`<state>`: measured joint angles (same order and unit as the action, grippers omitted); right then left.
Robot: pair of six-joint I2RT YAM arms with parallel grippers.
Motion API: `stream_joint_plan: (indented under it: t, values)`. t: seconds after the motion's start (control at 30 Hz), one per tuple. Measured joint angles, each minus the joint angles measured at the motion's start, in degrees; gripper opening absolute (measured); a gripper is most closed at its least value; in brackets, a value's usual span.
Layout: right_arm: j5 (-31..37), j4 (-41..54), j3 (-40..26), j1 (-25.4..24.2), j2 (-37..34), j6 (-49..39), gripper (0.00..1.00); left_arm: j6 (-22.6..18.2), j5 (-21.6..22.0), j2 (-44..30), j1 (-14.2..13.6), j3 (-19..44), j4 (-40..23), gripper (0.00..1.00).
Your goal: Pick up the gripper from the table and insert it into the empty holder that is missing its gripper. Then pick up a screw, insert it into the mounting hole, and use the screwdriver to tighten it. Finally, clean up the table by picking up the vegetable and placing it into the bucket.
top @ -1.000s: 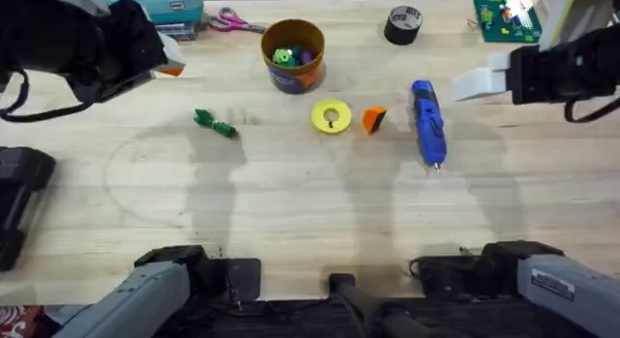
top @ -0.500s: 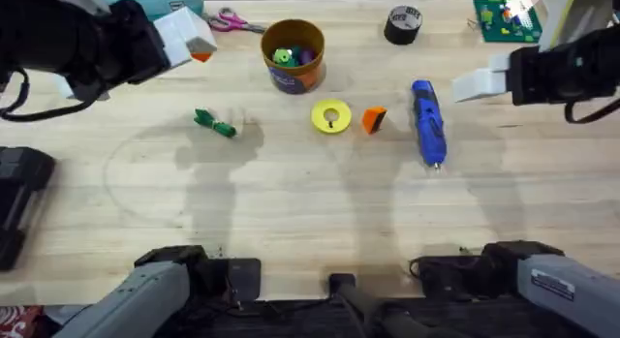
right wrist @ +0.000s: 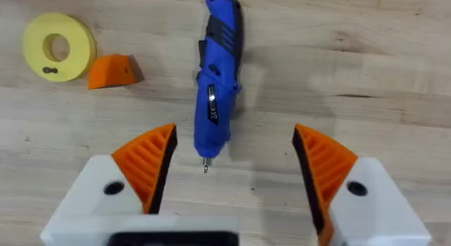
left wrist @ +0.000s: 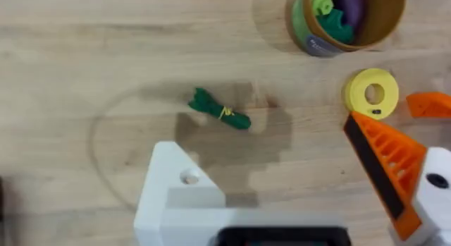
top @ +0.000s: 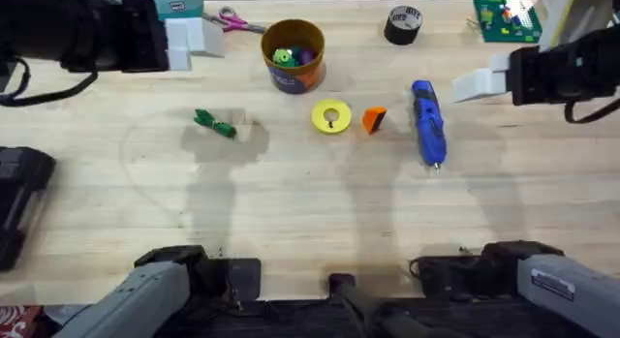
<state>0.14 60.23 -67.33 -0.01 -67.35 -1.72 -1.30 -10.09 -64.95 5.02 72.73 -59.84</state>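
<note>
The gripper, a small orange wedge (top: 374, 119) (left wrist: 431, 103) (right wrist: 113, 71), lies on the table between a yellow disc (top: 331, 116) and the blue screwdriver (top: 427, 122) (right wrist: 217, 84). My left gripper (top: 199, 36) (left wrist: 264, 168) hovers open at the far left. One of its fingers is the bare white holder (left wrist: 180, 193); the other carries an orange pad (left wrist: 384, 168). The dark-green vegetable (top: 215, 123) (left wrist: 220, 110) lies below it. Left of the disc, farther back, stands the orange bucket (top: 293, 54) (left wrist: 345, 20) with toys inside. My right gripper (top: 480, 83) (right wrist: 232, 158) is open above the screwdriver's tip.
A black tape roll (top: 403, 24), pink-handled scissors (top: 232, 21) and a green circuit board (top: 506, 18) line the far edge. A black case (top: 19, 202) sits at the left edge. A small dark screw (right wrist: 47, 70) rests on the disc.
My left gripper has swung toward the far edge, turning so its white finger faces up. The right arm and all table objects are unmoved.
</note>
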Motion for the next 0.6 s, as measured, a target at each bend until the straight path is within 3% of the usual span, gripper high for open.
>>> stream_joint_plan:
  t: [0.2, 0.6]
  values:
    - [0.00, 0.00, 0.00, 0.00, 0.00, 0.00, 0.997, -5.52, -1.42, 0.02, 0.00, 0.00, 0.99, 0.985]
    - [0.00, 0.00, 0.00, 0.00, 0.00, 0.00, 0.995, -7.32, -1.72, 0.00, 0.00, 0.00, 2.67, 0.985]
